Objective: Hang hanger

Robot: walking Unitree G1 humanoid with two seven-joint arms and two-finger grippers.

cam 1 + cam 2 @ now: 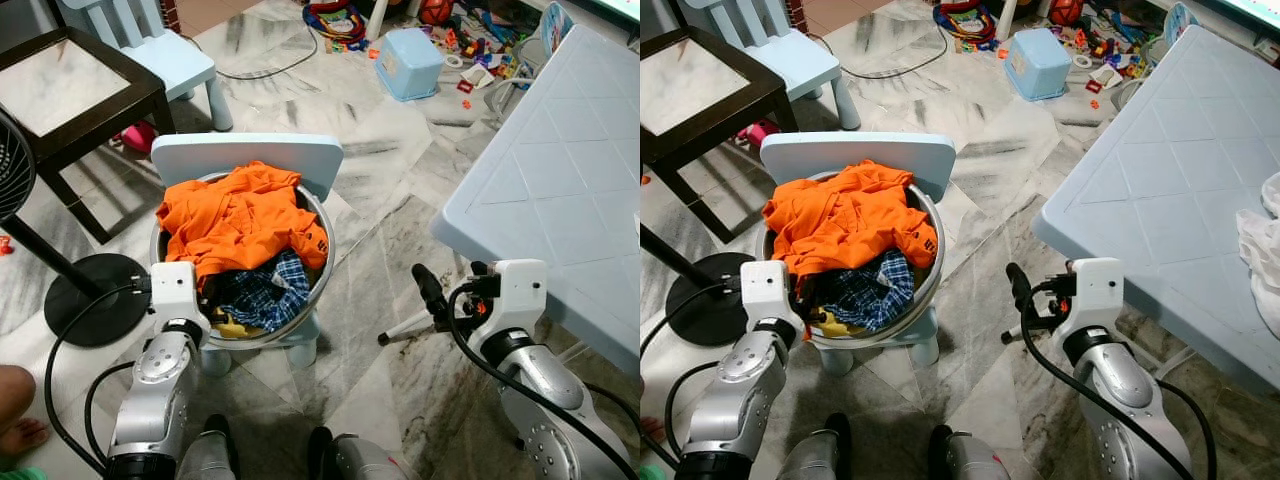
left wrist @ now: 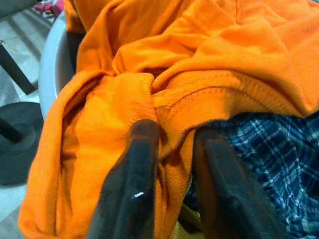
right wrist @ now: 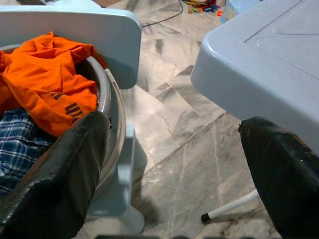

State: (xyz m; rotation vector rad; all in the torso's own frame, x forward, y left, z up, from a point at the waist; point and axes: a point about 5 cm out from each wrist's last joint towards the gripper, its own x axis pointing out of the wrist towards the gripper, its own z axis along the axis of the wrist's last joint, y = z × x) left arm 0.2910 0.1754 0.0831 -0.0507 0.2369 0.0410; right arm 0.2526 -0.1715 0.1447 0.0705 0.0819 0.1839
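Observation:
A metal basin (image 1: 323, 245) full of laundry stands on a small pale-blue chair (image 1: 248, 156) right in front of me. On top lies an orange shirt (image 1: 235, 218); a blue plaid garment (image 1: 262, 292) shows under it. My left gripper (image 2: 175, 133) is at the basin's near left edge, its two black fingers (image 2: 130, 184) closed on a fold of the orange shirt. My right gripper (image 3: 169, 174) hangs open over the marble floor, between the basin and the table corner, with nothing between its fingers (image 1: 428, 288).
A pale-blue plastic table (image 1: 560, 170) fills the right side, with a white cloth (image 1: 1262, 250) on it and a thin leg (image 1: 405, 327) near my right gripper. A fan base (image 1: 95, 297), a dark table (image 1: 70, 90), a blue bin (image 1: 410, 62) and toys lie around. A person's foot (image 1: 15, 420) is at the lower left.

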